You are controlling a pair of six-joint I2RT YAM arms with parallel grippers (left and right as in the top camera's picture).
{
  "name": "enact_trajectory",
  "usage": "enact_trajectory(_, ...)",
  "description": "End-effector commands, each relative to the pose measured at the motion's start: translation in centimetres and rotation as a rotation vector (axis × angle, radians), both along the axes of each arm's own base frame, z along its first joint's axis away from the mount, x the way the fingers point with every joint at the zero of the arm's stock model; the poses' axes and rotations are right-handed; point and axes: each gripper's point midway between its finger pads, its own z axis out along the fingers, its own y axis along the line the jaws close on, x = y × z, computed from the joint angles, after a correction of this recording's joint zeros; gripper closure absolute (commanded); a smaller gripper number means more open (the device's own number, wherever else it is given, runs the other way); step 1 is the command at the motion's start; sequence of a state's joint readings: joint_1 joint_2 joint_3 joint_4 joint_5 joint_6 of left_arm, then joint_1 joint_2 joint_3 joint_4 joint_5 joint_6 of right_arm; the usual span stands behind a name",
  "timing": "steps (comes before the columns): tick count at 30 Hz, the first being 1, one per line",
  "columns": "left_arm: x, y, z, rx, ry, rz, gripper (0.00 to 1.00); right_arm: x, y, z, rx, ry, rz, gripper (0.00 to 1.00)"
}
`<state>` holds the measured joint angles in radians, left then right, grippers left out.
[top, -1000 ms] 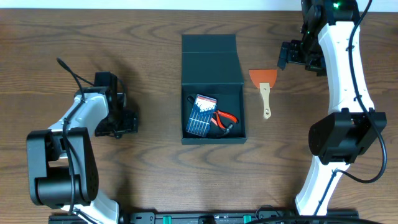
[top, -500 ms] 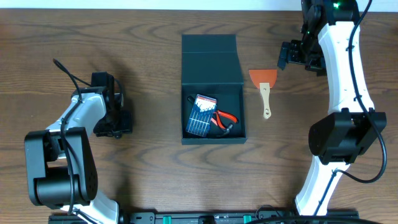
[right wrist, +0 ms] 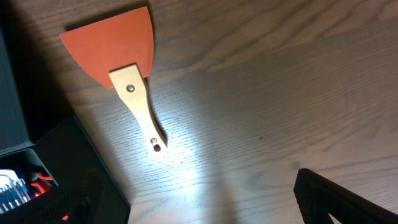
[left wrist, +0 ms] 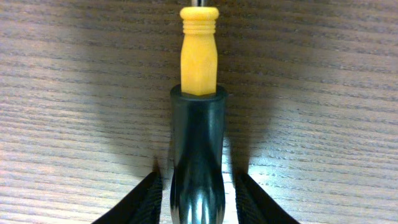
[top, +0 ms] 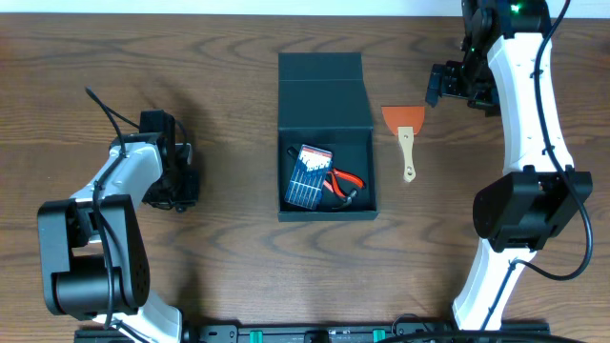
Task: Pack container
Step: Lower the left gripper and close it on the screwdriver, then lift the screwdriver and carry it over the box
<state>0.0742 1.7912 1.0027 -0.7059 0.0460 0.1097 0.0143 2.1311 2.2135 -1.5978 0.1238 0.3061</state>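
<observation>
Overhead: container (top: 324, 105), dark square box at mid-table (top: 238, 76), flap lid laid open to the far side, holding a blue bit case (top: 307, 176) and red-handled pliers (top: 345, 181); an orange-bladed scraper (top: 405, 133) lies just beside its right wall. Left gripper (left wrist: 198, 186) sits low at the table's left, fingers (left wrist: 146, 202) flanking a black-and-yellow tool handle (left wrist: 199, 62); whether they clamp it cannot be told. Right gripper (right wrist: 205, 199) hangs near the scraper, claw wide and holding nothing.
</observation>
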Motion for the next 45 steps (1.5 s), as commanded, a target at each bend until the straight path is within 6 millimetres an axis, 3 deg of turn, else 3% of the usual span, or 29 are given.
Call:
enact_trajectory(1, -1.8, 1.0, -1.3, 0.048, 0.066, -0.003, 0.68, 0.2, 0.0, 0.6, 0.000, -0.020, 0.007, 0.01)
enact_trajectory(11, -1.5, 1.1, -1.3, 0.050, 0.053, 0.016, 0.81, 0.2, 0.0, 0.6, 0.000, -0.020, 0.007, 0.01)
enact_trajectory(15, -1.2, 1.1, -1.2, 0.050, 0.047, 0.025, 0.94, 0.2, 0.0, 0.6, 0.000, -0.020, 0.007, 0.01)
enact_trajectory(20, 0.2, 1.2, 0.1, 0.052, 0.017, 0.025, 0.94, 0.2, 0.0, 0.6, 0.000, -0.020, 0.008, 0.01)
enact_trajectory(25, 2.6, 1.3, 3.0, 0.057, -0.048, 0.026, 0.94, 0.2, 0.0, 0.6, 0.000, -0.020, 0.007, 0.01)
enact_trajectory(32, 6.4, 1.1, 9.8, 0.031, -0.256, 0.070, 0.94, 0.2, 0.0, 0.6, 0.000, -0.020, 0.007, 0.01)
enact_trajectory(36, 7.6, -1.5, 13.8, -0.100, -0.387, 0.041, 0.94, 0.2, 0.0, 0.6, 0.000, -0.020, 0.007, 0.01)
enact_trajectory(45, 6.6, -8.4, 18.2, -0.212, -0.492, -0.135, 0.94, 0.2, 0.0, 0.6, 0.000, -0.020, 0.007, 0.01)
